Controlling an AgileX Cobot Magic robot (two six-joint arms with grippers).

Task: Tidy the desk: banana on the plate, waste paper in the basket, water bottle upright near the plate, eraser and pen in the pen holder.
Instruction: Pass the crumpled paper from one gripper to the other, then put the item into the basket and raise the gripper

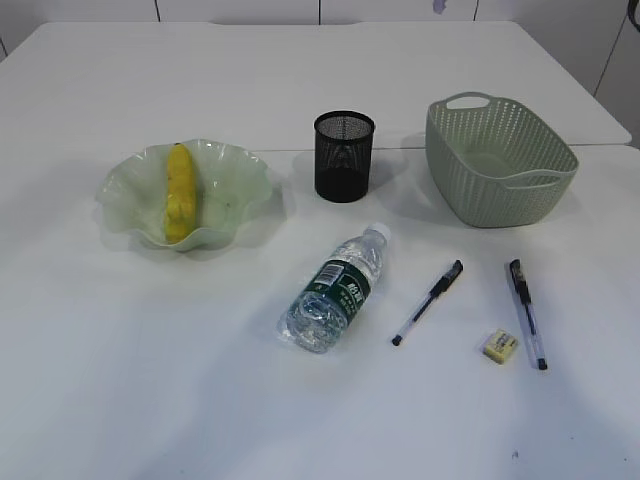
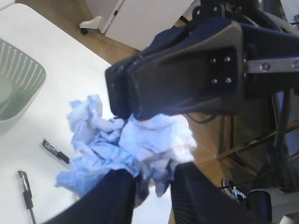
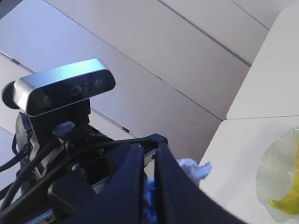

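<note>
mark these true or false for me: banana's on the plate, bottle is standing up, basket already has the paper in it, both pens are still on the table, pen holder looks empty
1. The banana lies on the plate. True.
2. The water bottle stands upright. False: it lies on its side on the table.
3. The waste paper is in the basket. False: it sits between the left gripper's fingers, and the basket looks empty.
4. Both pens lie on the table. True.
5. The eraser is in the pen holder. False: it lies on the table between the pens.
</note>
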